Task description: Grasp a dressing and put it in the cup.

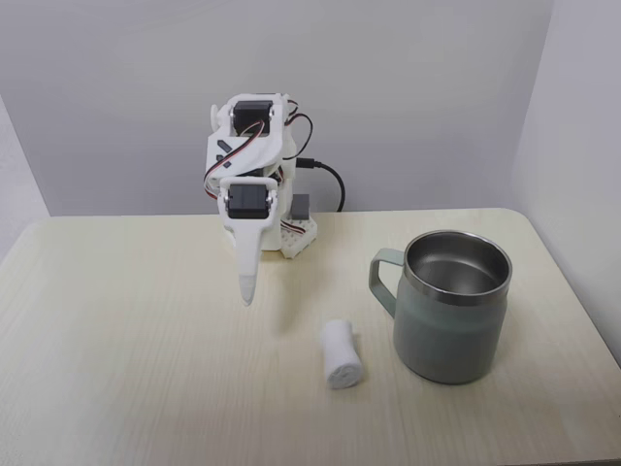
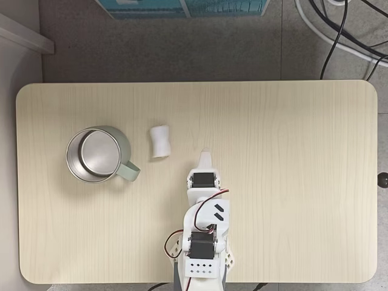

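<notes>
In a fixed view looking along the table, going left to right, the gripper (image 1: 246, 291) comes first, hanging point-down from the folded arm (image 1: 248, 146) with its tip close above the table (image 1: 116, 330). The jaws look pressed together into one narrow point and hold nothing.

Right of the jaws and nearer the camera lies the roll (image 1: 341, 354), on its side on the bare wood and apart from the tip. Further right again, just beside the roll but not touching it, stands the cup (image 1: 454, 311), upright, its handle (image 1: 382, 280) turned back toward the jaws and its steel inside empty.

In a fixed view from above the order flips: the cup (image 2: 97, 154) is far left of the jaws, the roll (image 2: 159, 141) sits between them, ahead of and left of the gripper (image 2: 205, 159), with the arm (image 2: 204, 227) folded behind.

As a judgement, the roll should be very light and soft, with a textured gauze face that grips well and will not slip. It will squash under pressure without harm, so a firm close is safe. Being round, it may roll away if nudged on one side. The best hold seems across its middle, jaws spread wider than its width and set either side of the curved wall. The cup mouth is far wider than the roll, so the drop should be forgiving.
</notes>
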`<move>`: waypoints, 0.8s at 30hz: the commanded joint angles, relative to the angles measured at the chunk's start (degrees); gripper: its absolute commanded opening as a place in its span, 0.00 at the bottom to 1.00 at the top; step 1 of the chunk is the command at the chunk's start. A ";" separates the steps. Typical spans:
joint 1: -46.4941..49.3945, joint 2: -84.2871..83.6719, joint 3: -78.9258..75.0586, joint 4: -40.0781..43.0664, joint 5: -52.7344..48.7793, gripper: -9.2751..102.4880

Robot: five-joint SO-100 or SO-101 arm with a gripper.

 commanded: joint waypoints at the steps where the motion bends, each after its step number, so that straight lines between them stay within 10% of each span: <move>1: 4.83 -0.35 0.44 -0.26 3.25 0.08; 24: 7.29 -0.44 5.19 1.49 0.44 0.08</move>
